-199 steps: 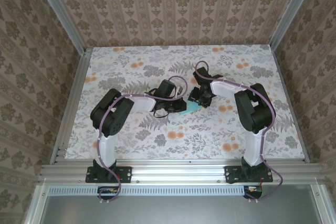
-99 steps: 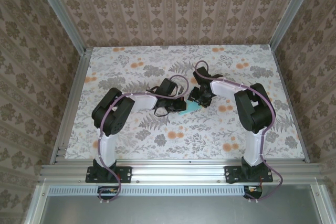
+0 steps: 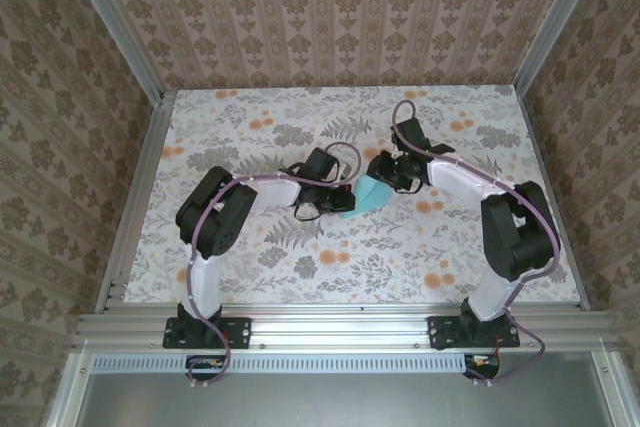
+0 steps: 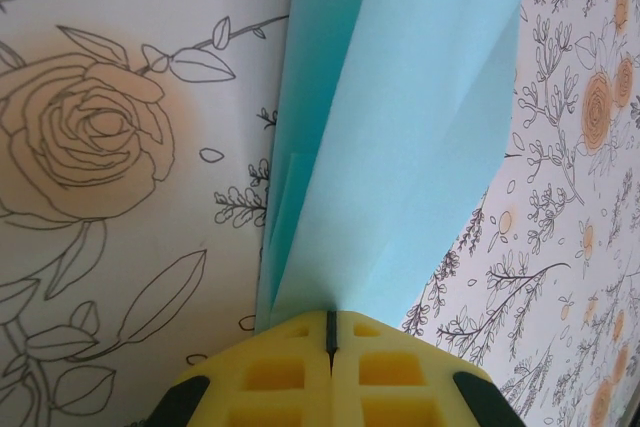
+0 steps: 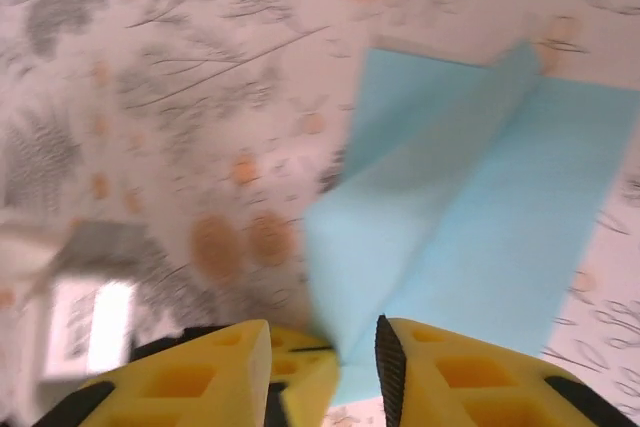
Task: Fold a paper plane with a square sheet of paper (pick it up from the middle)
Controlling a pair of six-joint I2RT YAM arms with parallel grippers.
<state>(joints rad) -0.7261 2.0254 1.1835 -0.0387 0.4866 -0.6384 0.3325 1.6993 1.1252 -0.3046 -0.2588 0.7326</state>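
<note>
Seen from above, the two arms are meeting over the middle of the flowered tabletop (image 3: 420,257). The sheet of paper (image 3: 372,195) is lying between them as a small turquoise wedge just right of the frame's centre. The left hand (image 3: 338,203) is reaching it from the left and the right hand (image 3: 384,171) from the upper right. At that distance neither fingers nor creases are coming through.

The left wrist camera is supplying them. The left hand (image 4: 330,325) is sitting at the bottom centre of its frame with its yellow pads pressed together, a thin dark seam between them. It is pinching the near tip of the paper (image 4: 400,127). From that pinch the sheet is fanning upward in folded layers with long lengthwise creases, and it is running off the top edge above the rose print of the tabletop (image 4: 100,147).

The right wrist camera is looking at another side of the paper (image 5: 470,207), which is spreading across the right half of the frame with a fold line running diagonally through it. The right hand (image 5: 325,339) is standing partly spread at the bottom, and a corner of the sheet is dipping into the gap between its yellow fingers. I cannot tell whether either pad is touching the paper. This frame is blurring, and the tabletop (image 5: 150,47) pattern is smearing across its left side.
</note>
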